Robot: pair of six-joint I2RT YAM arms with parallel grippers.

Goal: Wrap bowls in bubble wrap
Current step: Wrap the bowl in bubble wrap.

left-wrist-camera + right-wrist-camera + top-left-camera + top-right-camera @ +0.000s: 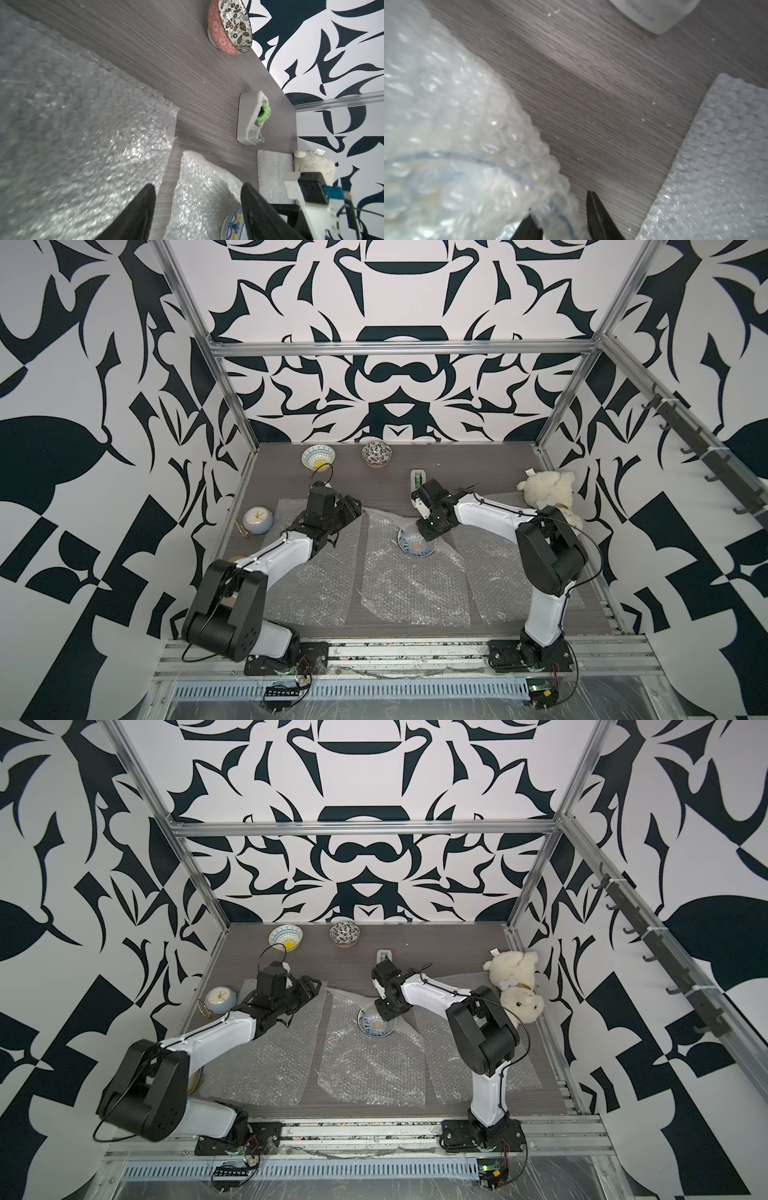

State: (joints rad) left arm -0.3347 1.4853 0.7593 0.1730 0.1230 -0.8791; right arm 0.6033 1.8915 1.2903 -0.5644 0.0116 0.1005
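A blue-patterned bowl [411, 545] [376, 1026] sits tilted on the middle bubble wrap sheet [411, 589]. That sheet's far edge lies over the bowl's rim [467, 158]. My right gripper [428, 533] [562, 216] is part open at the wrap-covered rim. To the bowl's left my left gripper [355, 510] [197, 199] hovers open over the same sheet's far corner [197, 182], holding nothing. A light blue bowl [318, 456] and a floral bowl [376, 452] [230, 27] stand at the back. Two more sheets lie flat at left [307, 580] and right [498, 572].
A pale alarm clock [257, 520] stands at the table's left edge. A grey tape dispenser [417, 479] [252, 118] sits just behind my right wrist. A white teddy bear [548, 493] lies at the back right. Metal frame posts ring the table.
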